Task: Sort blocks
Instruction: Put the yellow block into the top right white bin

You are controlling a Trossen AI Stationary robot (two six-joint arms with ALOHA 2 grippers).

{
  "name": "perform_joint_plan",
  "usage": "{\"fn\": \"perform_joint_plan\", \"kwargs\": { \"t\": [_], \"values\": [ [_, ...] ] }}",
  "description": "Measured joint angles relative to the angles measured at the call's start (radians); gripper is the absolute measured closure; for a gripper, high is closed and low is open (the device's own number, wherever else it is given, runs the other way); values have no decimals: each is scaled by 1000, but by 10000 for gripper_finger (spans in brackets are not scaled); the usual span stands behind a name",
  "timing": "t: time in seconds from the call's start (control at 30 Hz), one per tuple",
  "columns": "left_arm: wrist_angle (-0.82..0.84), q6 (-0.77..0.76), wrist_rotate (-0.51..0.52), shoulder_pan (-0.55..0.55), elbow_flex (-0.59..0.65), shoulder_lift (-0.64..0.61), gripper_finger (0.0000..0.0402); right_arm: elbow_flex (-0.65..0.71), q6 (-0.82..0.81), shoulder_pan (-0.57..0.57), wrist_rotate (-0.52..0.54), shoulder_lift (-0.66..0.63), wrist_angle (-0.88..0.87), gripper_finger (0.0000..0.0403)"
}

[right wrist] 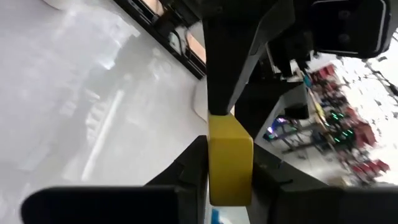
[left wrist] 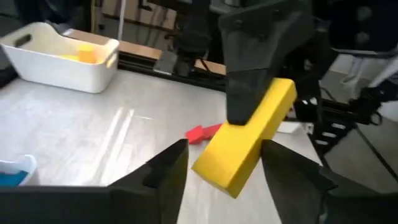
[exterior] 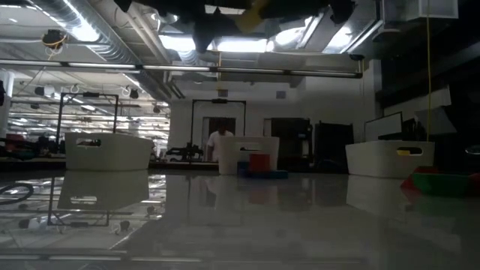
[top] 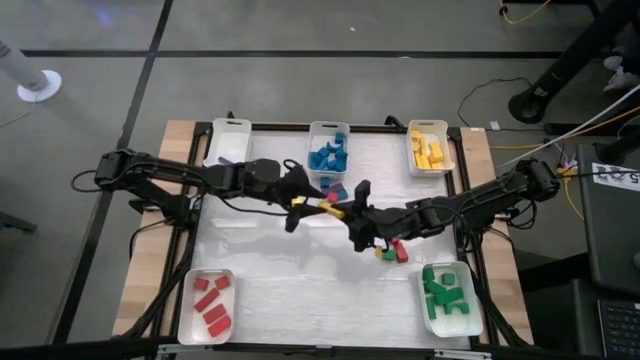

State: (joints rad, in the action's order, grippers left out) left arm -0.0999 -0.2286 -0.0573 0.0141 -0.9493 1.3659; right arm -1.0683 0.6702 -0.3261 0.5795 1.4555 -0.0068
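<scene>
Two grippers meet over the middle of the white table (top: 270, 280), with one yellow bar (top: 328, 208) between them. The right gripper (top: 352, 203), reaching in from three o'clock, has its fingers closed tight on one end of the bar. The left gripper (top: 303, 209), coming from nine o'clock, has its fingers (left wrist: 163, 171) spread on either side of the other end; from its wrist view they stand clear of the bar's faces, a gap showing on each side.

The bar hangs above the tabletop, tilted, just off centre toward twelve o'clock. Under the right arm, at about four o'clock from centre, a red block (top: 399, 251) and a small green block (top: 388, 253) lie touching on the table.

Five white trays ring the mat: blue blocks (top: 329, 156) at twelve, yellow blocks (top: 428, 150) at one to two, green blocks (top: 445, 292) at four to five, red blocks (top: 212, 302) at seven to eight, and a purple block (top: 222, 160) at ten to eleven.
</scene>
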Motion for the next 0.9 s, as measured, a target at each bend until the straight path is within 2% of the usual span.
{"fn": "perform_joint_plan", "kwargs": {
  "t": [0.13, 0.27, 0.47, 0.6, 0.77, 0.9],
  "values": [
    [-6, 27, 8, 18, 0, 0, 193, -1, 4, 0, 68, -12, -37, 334],
    [-6, 35, 1, 45, 0, 0, 191, -1, -15, 25, 104, -52, -98, 344],
    [29, 37, -5, 88, 0, 0, 193, -1, -101, 106, 163, -149, -274, 335],
    [93, 35, -8, 103, 0, 0, 194, -2, -211, 208, 170, -225, -470, 340],
    [167, 34, -10, 101, 0, 0, 196, -2, -368, 398, 166, -308, -733, 337],
    [193, 28, -11, 77, 0, 5, 196, -2, -462, 572, 96, -346, -880, 330]
  ]
}}
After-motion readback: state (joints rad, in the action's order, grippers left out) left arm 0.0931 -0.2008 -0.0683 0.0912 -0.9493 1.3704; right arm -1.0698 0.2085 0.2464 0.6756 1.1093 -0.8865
